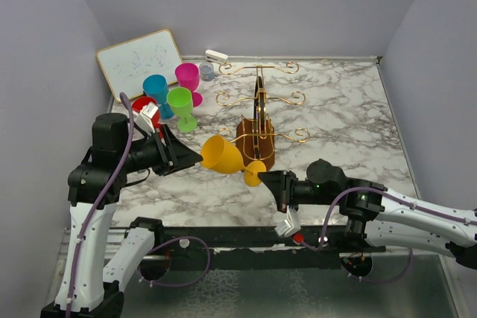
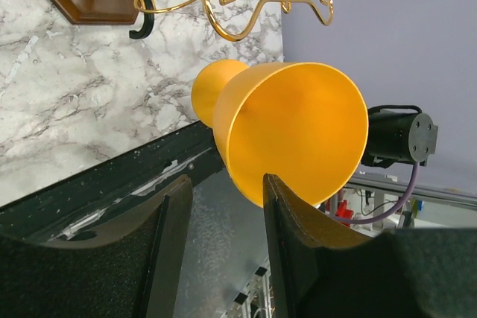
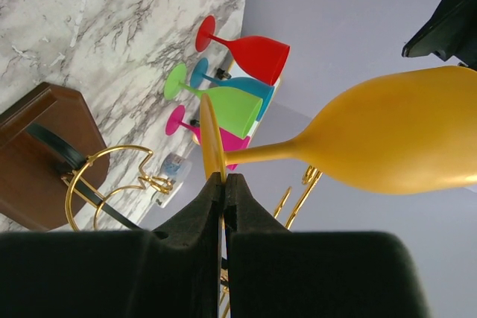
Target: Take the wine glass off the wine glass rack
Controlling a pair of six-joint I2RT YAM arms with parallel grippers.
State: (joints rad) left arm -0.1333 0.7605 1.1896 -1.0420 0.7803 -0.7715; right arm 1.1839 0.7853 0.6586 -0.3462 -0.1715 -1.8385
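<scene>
So the right arm comes in low from the 3 o'clock side, forearm nearly level, and its end effector [image 3: 224, 178] is clamped tight on the edge of the foot of the orange wine glass [image 1: 223, 156]. The left arm is bent high at the elbow and reaches in from 9 o'clock. Its end effector [image 2: 226, 182] has the fingers spread apart, with the bowl's rim right up against one finger and the other finger not on it (can't tell if it's really touching).

The wine glass is lying on its side in the air above the tabletop [image 1: 343, 109], just at 7 o'clock from the wooden base of the wine glass rack [image 1: 258, 121]. In the top view its long axis runs roughly 10 to 4 o'clock, with the mouth toward 10 and the foot toward 4. The red, blue, green and pink glasses [image 1: 180, 100] stand grouped out at 10 o'clock.
</scene>
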